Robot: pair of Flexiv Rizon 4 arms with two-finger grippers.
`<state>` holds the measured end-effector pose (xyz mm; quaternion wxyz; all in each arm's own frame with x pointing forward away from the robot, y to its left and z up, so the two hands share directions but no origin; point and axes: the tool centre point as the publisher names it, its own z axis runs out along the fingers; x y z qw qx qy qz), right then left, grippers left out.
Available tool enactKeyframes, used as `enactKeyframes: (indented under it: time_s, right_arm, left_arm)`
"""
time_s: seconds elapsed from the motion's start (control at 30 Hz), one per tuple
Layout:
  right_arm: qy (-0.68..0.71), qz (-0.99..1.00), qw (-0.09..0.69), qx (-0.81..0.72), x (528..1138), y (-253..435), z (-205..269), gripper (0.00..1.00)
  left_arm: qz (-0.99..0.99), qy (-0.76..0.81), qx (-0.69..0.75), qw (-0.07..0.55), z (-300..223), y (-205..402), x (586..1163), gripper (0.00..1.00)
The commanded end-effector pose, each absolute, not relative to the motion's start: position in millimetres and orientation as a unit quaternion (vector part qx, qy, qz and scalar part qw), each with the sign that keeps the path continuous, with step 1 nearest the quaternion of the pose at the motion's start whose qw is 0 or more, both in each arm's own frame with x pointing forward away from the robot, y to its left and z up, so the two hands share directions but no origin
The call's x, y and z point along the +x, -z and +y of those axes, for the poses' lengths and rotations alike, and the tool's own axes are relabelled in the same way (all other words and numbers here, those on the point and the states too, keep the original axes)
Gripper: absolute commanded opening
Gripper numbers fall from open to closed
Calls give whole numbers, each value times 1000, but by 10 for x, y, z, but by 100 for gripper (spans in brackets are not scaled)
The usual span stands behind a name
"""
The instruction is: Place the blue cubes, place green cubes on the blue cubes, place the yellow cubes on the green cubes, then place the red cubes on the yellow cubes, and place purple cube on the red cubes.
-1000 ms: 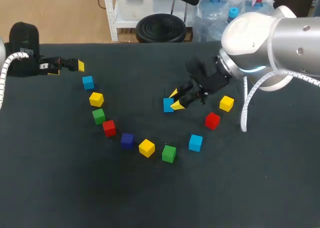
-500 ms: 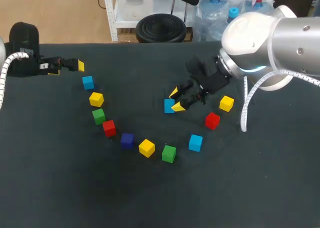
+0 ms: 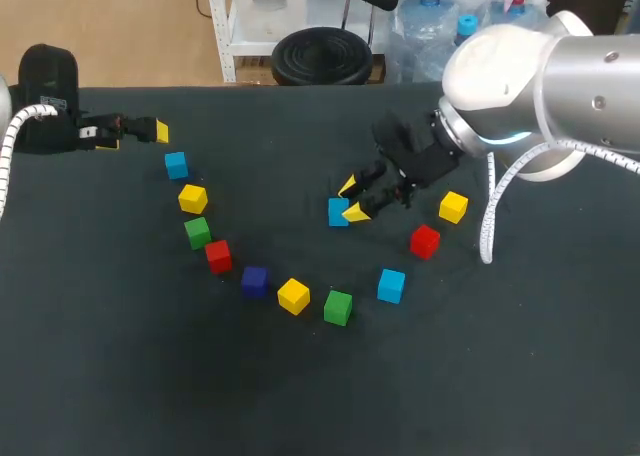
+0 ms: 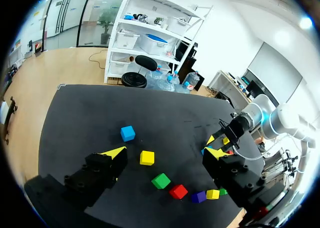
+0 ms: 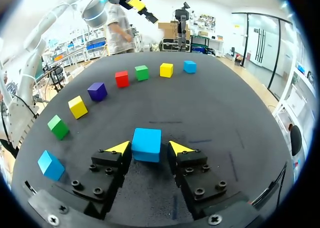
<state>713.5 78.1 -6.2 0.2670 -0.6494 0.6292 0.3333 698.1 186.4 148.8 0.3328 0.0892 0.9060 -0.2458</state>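
Blue cube (image 5: pixel 146 144), yellow-tipped right hand (image 5: pixel 149 147), black table (image 5: pixel 225 103)

**Lighting: Even Overhead Illumination, Low Glare**

We find the head view bright and evenly lit from above. The dark table (image 3: pixel 300 396) is matte and returns almost no glare. The cubes (image 3: pixel 293 295) cast only short, soft shadows close against their bases. At 2 o'clock, the right arm (image 3: pixel 540 71) carries a broad highlight on its pale shell. In the right wrist view, the table shows a pale sheen well ahead of the right gripper (image 5: pixel 147 149).

We look down on a broad black matte table (image 3: pixel 120 376), evenly lit, its far edge running straight.
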Motion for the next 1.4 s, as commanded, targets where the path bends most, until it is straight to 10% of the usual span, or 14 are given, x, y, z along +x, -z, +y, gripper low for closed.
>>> enactKeyframes:
  time_s: [0.03, 0.53, 0.77, 1.2, 1.4]
  right_arm:
    - [-335, 628, 267, -650, 7165, 71, 794, 46]
    - [-330, 634, 270, -645, 7172, -3, 717, 49]
    - [-327, 664, 287, -608, 7148, -153, 542, 100]
    - [-331, 659, 292, -609, 7091, -143, 571, 99]
    - [-335, 649, 285, -620, 7114, -90, 704, 76]
  left_arm:
    - [908, 243, 88, 330, 1853, -1500, 6990, 100]
    - [908, 243, 88, 330, 1853, -1500, 6990, 100]
    - [908, 243, 88, 330, 1853, -1500, 6990, 100]
    - [908, 243, 88, 330, 1853, -1500, 6990, 100]
    - [908, 243, 88, 330, 1853, -1500, 6990, 100]
